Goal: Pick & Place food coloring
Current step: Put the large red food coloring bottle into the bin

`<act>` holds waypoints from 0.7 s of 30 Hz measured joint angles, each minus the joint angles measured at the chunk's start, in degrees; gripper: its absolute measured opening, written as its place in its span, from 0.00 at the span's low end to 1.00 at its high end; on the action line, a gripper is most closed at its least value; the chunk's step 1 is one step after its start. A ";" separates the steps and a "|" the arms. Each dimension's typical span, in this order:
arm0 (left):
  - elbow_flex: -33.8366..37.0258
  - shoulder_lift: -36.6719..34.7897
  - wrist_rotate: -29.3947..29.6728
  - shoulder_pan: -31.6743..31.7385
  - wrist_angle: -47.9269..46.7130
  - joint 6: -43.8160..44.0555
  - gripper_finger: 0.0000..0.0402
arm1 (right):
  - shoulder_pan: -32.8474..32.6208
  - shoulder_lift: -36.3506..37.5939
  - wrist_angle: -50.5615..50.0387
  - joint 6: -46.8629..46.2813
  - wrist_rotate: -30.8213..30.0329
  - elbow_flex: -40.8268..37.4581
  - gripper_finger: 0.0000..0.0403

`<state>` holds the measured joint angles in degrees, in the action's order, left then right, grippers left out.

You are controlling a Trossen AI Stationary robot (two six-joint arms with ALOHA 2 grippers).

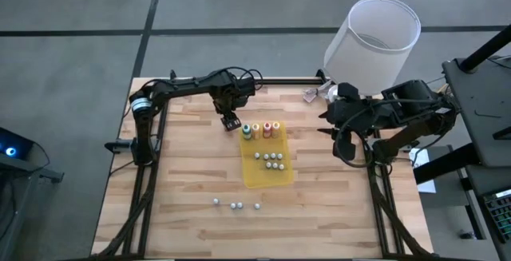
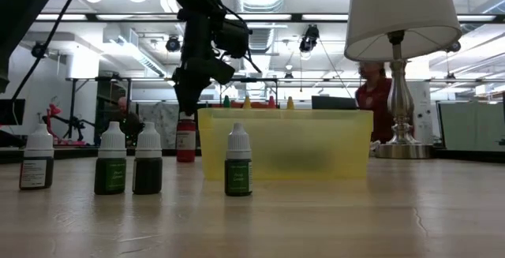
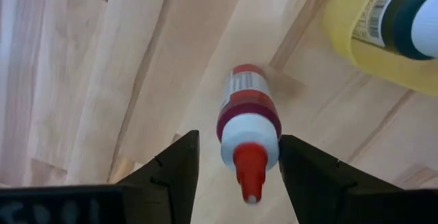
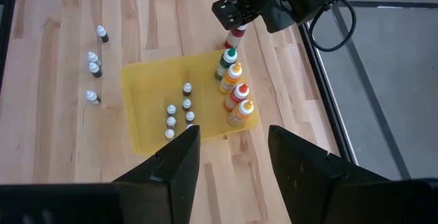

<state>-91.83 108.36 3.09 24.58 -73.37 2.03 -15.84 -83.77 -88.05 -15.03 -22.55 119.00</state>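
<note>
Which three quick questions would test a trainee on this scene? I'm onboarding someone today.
1. True or false: the left gripper has its jaws clamped shut on the red-capped bottle.
2. Where is the red-capped bottle? A) upright inside the yellow tray; B) upright on the bare wood beside the tray; C) lying on its side in the tray.
3. How many coloured-cap bottles stand in the row along the tray's edge?

Key: 1 false, the jaws stand open on either side of it. 2 B. 3 four.
</note>
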 joint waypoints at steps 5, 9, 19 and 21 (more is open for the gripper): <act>0.02 0.00 -0.80 0.00 0.16 0.08 0.42 | 0.00 0.00 0.00 -0.01 0.00 0.00 0.41; 0.10 0.00 -0.90 0.00 0.19 0.32 0.42 | 0.00 0.00 0.00 -0.02 -0.02 0.00 0.41; 2.83 0.00 -1.05 0.00 0.36 1.04 0.42 | 0.00 0.00 0.00 0.00 -0.02 0.00 0.41; 3.67 0.00 -1.32 -0.01 0.36 1.22 0.41 | 0.00 0.00 0.00 0.00 -0.04 0.00 0.41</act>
<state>-88.17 108.36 1.77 24.57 -73.00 3.25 -15.84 -83.77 -88.05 -15.03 -22.59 119.00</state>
